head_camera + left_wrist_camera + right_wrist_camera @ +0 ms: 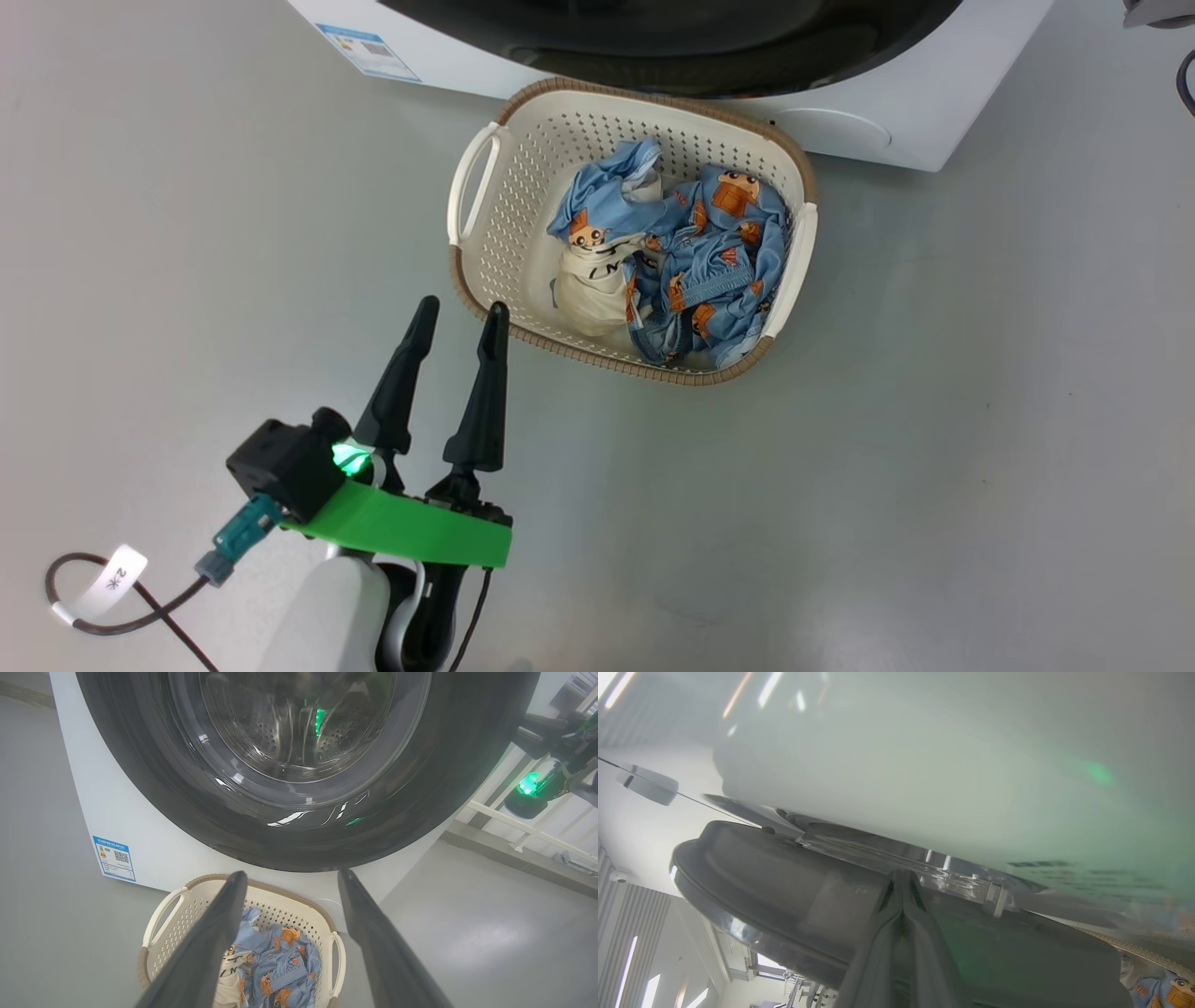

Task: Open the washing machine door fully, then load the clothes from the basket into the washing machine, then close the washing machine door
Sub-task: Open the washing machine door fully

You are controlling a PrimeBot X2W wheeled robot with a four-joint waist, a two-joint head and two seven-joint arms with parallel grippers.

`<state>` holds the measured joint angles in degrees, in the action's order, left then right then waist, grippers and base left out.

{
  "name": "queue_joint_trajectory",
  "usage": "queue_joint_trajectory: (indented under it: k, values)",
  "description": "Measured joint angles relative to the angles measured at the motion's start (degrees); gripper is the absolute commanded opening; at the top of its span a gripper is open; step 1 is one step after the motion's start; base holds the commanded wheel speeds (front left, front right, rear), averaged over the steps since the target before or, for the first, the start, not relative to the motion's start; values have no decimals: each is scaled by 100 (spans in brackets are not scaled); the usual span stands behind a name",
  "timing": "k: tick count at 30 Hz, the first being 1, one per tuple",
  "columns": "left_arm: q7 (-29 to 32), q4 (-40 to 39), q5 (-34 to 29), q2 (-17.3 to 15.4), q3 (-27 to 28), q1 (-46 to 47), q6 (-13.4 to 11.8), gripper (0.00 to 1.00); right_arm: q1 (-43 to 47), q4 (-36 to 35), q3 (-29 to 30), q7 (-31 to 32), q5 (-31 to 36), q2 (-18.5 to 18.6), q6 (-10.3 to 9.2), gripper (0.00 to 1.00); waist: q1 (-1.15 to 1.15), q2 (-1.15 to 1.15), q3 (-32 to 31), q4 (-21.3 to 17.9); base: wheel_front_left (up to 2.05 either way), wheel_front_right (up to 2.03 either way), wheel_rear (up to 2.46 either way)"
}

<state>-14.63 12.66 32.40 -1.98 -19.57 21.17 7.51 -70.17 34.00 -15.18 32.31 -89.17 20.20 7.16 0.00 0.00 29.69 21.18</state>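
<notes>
LAUNDRY ROOM: The large round glossy black washing machine door (pixel 299 826) sits ajar on the big white front-loading washing machine (pixel 896 117). The right gripper (pixel 902 877), its 2 dark fingers pressed together on nothing, has its tips in the gap between the door's grey rim and the white front. The left gripper (pixel 462 308), fingers spread and empty, hovers over the grey floor (pixel 934 420) at 7 o'clock from the small cream perforated plastic basket (pixel 523 187). The basket stands just beside the machine, which lies at its 12 o'clock, with the light blue bear-print clothes (pixel 709 243) and a cream piece heaped inside.

2 hazards look likely. The closed fingertips have only the door's inner side to push on and could slip out before the door swings wide. The basket, parked right below the door, and the left gripper may lie in the door's swing and block a full opening.
</notes>
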Motion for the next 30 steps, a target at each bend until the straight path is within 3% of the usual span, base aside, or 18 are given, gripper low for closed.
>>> queue_joint_trajectory:
  k: [30]
  values:
    - [0, 11, -83, -1, 14, -55, 0, 100, 939, -519, -309, 399, -107, -205, 0, 0, 0, 0, -519, -139, 0, 0, 0]
